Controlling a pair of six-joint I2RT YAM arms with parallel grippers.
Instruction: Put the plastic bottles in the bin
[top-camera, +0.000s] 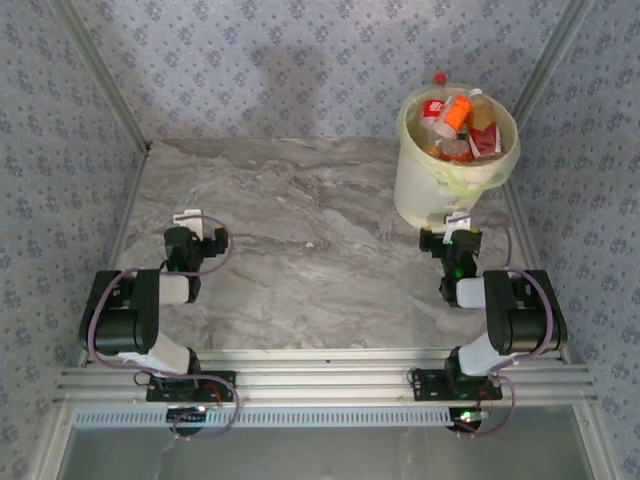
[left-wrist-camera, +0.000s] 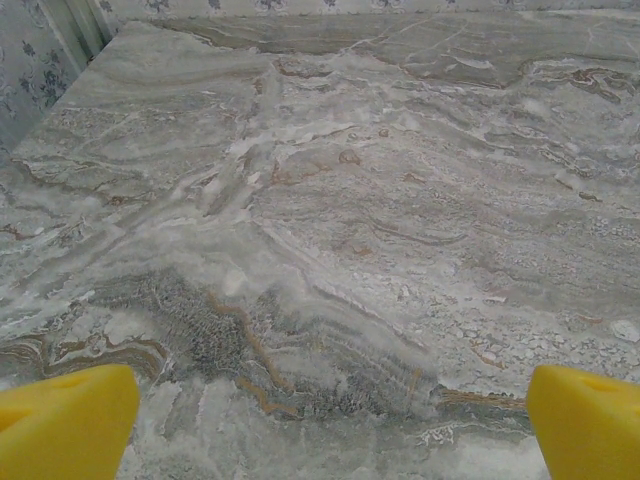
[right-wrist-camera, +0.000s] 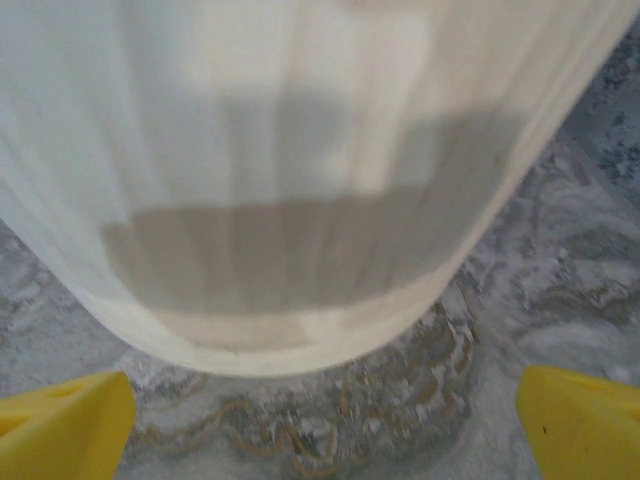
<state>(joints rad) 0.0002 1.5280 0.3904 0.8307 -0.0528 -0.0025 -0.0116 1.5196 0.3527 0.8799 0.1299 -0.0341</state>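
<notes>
The bottles (top-camera: 457, 122) lie heaped in the bin (top-camera: 428, 190), their orange, red and white labels jumbled together. 1 with a red cap (top-camera: 439, 79) pokes above the rim at the bin's 12 o'clock. How many there are cannot be told. The bin is a round cream bucket with a pale yellow-green bag (top-camera: 462, 183) folded over its rim. It stands at about 1 o'clock on the grey marble table (top-camera: 300, 230), near the far right corner.

The right gripper (top-camera: 458, 224) sits just beside the bin's wall, at the bin's 6 o'clock. In the right wrist view the bin (right-wrist-camera: 280, 180) looms close, its base resting on the table (right-wrist-camera: 560, 290). The gripper (right-wrist-camera: 322, 425) is spread wide, 2 yellow fingers (right-wrist-camera: 60, 425) far apart, holding nothing.

The left gripper (top-camera: 200, 222) is at about 8 o'clock on the table, well apart from the bin. In the left wrist view it (left-wrist-camera: 325, 420) is also spread wide over bare marble (left-wrist-camera: 330, 200), yellow fingers (left-wrist-camera: 60, 420) at the lower corners, holding nothing.

Blue-grey flowered wallpaper (top-camera: 300, 60) rises behind and beside the table.
</notes>
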